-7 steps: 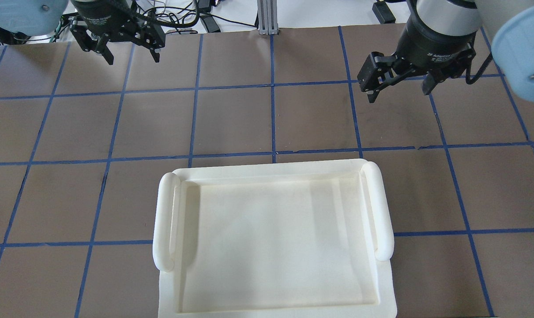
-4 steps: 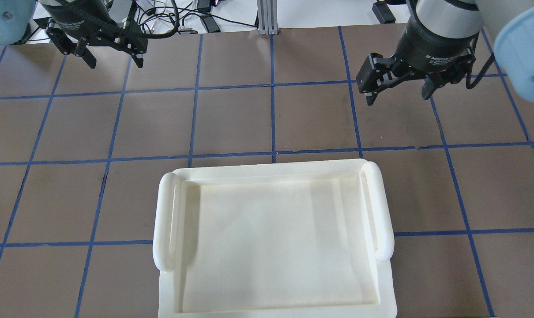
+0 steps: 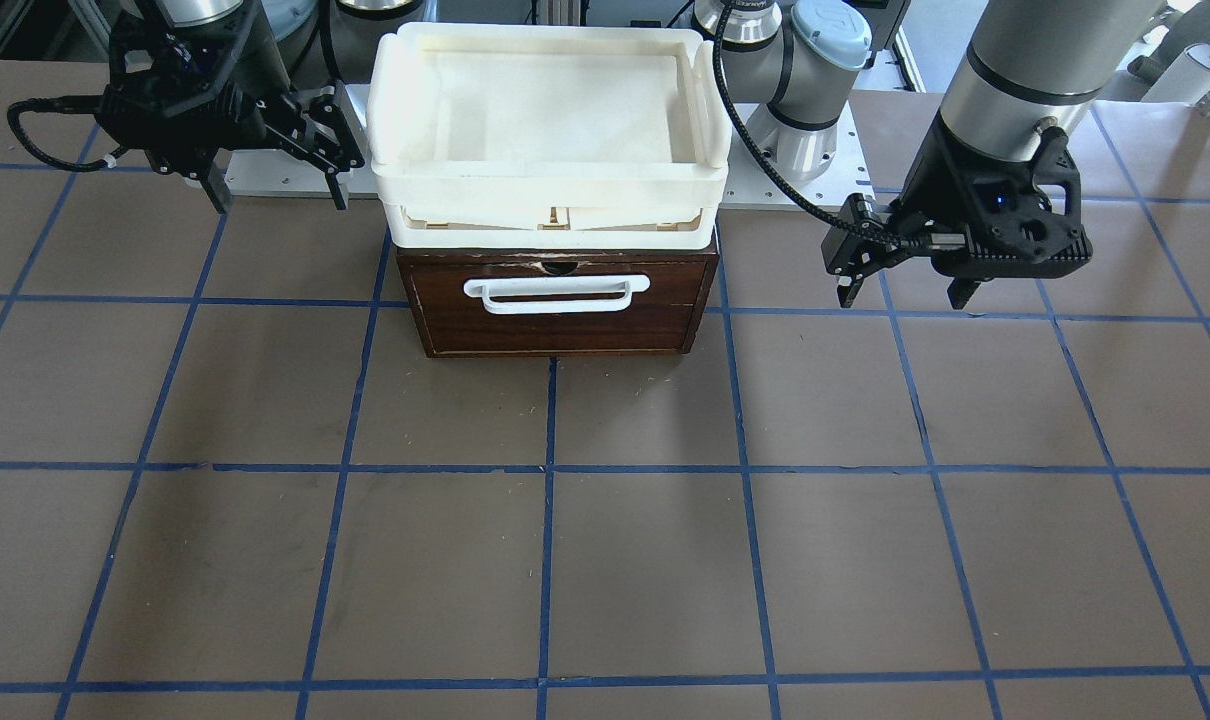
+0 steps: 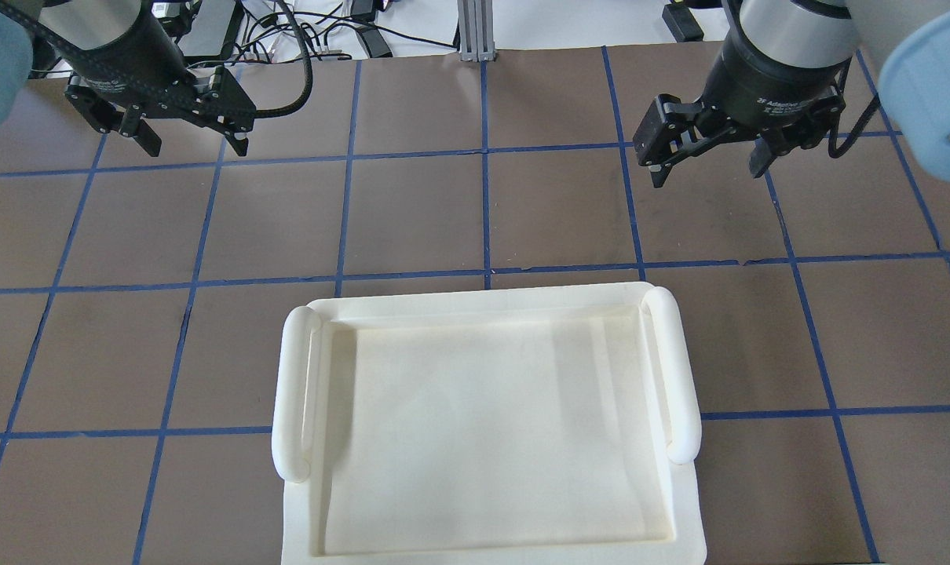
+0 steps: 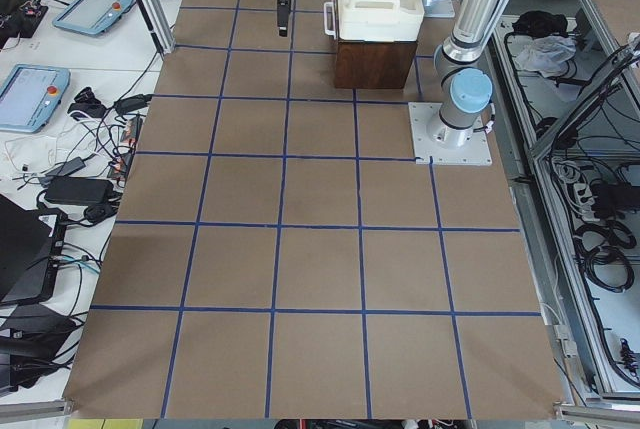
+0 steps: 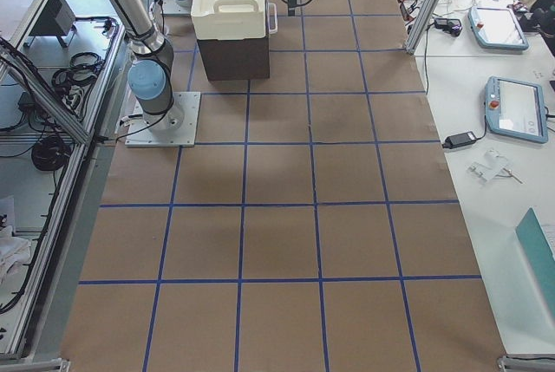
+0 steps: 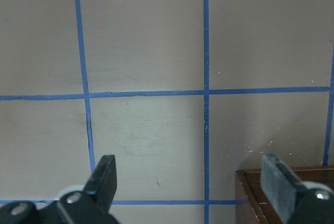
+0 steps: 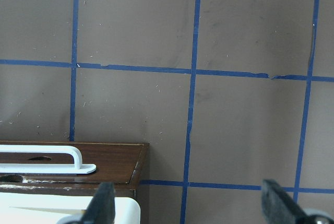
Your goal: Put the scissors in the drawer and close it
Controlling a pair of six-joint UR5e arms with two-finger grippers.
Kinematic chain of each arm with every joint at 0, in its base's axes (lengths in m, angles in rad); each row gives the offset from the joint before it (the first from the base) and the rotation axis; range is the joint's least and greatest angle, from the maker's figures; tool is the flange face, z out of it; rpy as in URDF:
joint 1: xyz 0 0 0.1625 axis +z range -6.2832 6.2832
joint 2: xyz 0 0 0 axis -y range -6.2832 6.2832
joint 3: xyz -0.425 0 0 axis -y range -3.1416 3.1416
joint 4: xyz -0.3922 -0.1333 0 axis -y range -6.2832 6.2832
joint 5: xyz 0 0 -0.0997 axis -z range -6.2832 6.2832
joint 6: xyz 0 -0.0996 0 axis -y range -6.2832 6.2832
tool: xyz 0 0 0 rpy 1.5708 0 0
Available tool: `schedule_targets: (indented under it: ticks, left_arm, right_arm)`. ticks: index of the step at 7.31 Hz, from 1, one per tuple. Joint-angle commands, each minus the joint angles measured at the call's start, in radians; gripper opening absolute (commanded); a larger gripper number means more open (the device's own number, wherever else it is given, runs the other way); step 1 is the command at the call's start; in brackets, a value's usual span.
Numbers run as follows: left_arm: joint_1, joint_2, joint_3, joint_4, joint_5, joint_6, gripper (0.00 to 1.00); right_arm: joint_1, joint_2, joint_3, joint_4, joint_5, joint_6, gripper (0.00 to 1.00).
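The scissors show in no view. The dark brown drawer [image 3: 565,330] with its white bar handle [image 3: 555,290] sits pushed in, front flush with the cabinet. My left gripper [image 3: 903,298] is open and empty, hovering over the table beside the cabinet; it also shows in the overhead view [image 4: 196,149]. Its wrist view shows a cabinet corner [image 7: 255,192] by one finger. My right gripper [image 3: 280,203] is open and empty on the cabinet's other side, also seen overhead [image 4: 708,174]. Its wrist view shows the drawer front [image 8: 115,161] and handle [image 8: 47,156].
A white plastic bin sits on top of the cabinet and hides it in the overhead view [image 4: 475,302]. Brown table mat with blue tape grid lies all around. Cables and an aluminium post [image 4: 473,31] sit at the far table edge.
My left gripper has moved slightly left, still open. My right gripper has hardly moved.
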Motion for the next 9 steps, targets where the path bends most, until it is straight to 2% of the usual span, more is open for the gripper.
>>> schedule_targets:
  ticks: [1,9]
  left_arm:
    - [-0.001,0.008,-0.012,-0.001,-0.004,0.001,1.00]
    - [-0.004,0.007,-0.015,0.002,-0.012,-0.011,1.00]
  right_arm:
    - [0.000,0.000,0.000,-0.001,0.000,0.001,1.00]
    - [0.000,0.000,0.000,0.001,-0.005,-0.001,1.00]
